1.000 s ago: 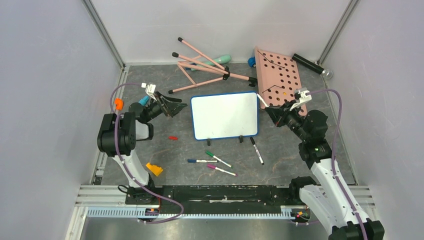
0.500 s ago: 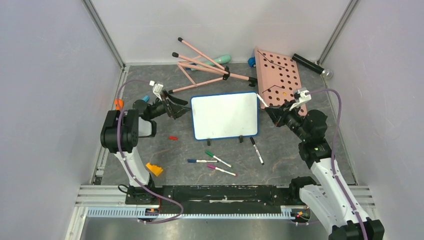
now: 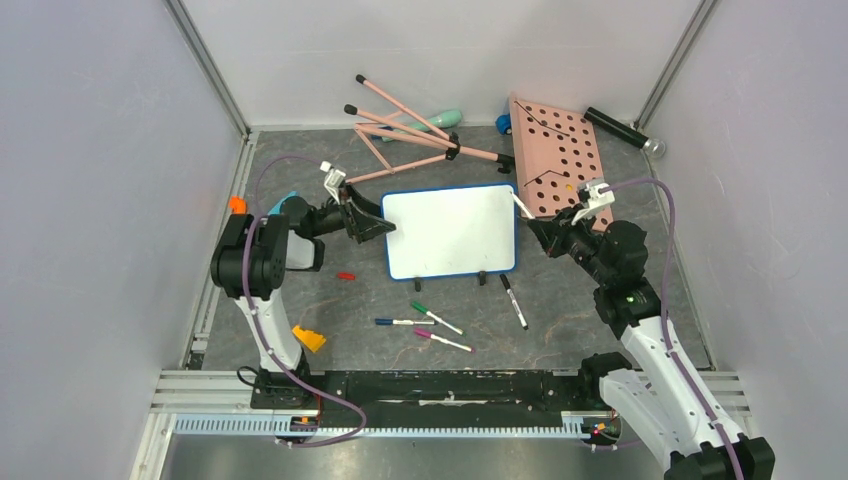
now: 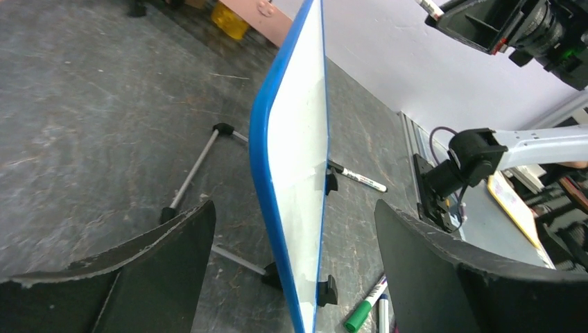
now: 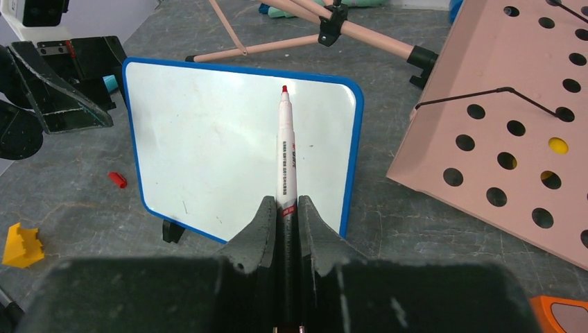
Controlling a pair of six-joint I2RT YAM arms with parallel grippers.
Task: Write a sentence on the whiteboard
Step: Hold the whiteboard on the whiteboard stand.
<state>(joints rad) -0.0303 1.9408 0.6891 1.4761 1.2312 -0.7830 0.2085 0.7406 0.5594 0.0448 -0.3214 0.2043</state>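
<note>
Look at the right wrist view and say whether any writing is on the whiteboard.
No, the whiteboard face is bare white with no letters, and the right gripper holds a red-tipped marker in front of it.

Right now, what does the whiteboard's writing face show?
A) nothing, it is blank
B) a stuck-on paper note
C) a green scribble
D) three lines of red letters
A: in the right wrist view the whiteboard is plain white with no letters, while the right gripper holds a red-tipped marker.
</note>
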